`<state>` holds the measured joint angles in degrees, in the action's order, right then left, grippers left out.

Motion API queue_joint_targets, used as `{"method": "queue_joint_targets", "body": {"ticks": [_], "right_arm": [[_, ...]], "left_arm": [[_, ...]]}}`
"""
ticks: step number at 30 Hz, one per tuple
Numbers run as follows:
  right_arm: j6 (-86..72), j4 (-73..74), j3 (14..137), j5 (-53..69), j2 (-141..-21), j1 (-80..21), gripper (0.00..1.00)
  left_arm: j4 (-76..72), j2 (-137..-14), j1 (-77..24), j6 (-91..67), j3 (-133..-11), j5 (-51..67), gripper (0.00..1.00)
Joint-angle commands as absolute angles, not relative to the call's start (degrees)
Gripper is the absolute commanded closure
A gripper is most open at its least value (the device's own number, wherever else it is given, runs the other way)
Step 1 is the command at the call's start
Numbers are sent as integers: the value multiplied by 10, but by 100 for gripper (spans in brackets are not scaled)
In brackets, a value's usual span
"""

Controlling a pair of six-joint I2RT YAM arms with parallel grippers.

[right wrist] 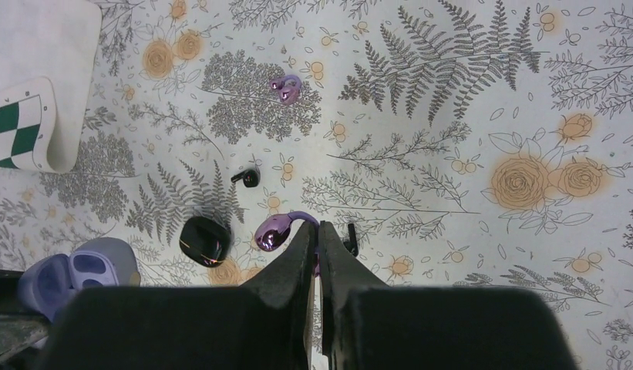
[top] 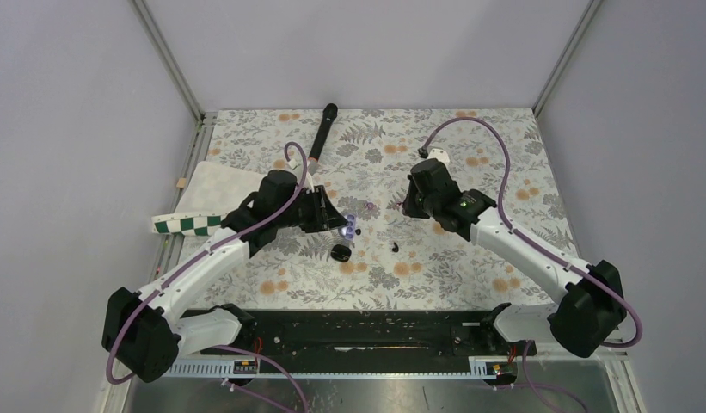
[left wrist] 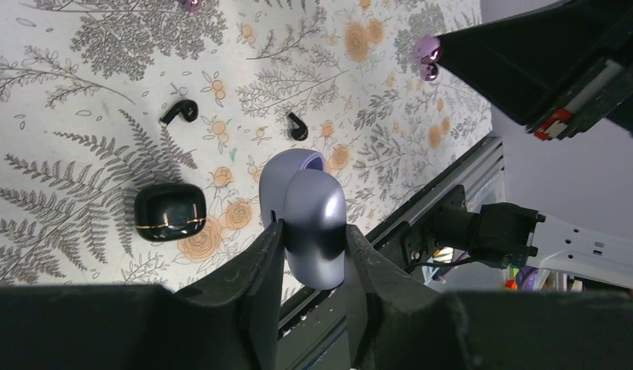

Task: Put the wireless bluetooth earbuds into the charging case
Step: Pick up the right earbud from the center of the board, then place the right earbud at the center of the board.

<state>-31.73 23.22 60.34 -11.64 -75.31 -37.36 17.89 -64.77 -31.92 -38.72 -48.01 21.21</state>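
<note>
The left gripper (left wrist: 313, 230) was clamped on an open lavender charging case (left wrist: 307, 202) over the floral table (left wrist: 82, 62). The right gripper (right wrist: 315, 228) was pinched shut on a purple earbud (right wrist: 273, 231). A closed black case (right wrist: 203, 239) lay on the table with two black earbuds (right wrist: 247, 177) loose near it, and a second purple earbud (right wrist: 286, 86) farther off.
</note>
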Motion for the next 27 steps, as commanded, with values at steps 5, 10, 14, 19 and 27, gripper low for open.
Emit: {"method": "queue_joint_targets", "body": {"ticks": [5, 10, 14, 19, 27], "right_arm": [[-354, 234, 592, -219, -770, -385, 100], [-452, 228, 528, -263, -809, -373, 100], [-517, 185, 478, -252, -830, -368, 100], [-542, 169, 460, -235, -850, -367, 95], [-513, 166, 471, -209, -854, -364, 81]], "left_arm": [[134, -638, -322, -402, -492, 230, 100], [136, -631, -322, -399, -474, 227, 100], [136, -630, -321, -398, -466, 229, 100], [136, -629, -322, -396, -462, 229, 100], [135, -633, -322, -395, -462, 228, 100]]}}
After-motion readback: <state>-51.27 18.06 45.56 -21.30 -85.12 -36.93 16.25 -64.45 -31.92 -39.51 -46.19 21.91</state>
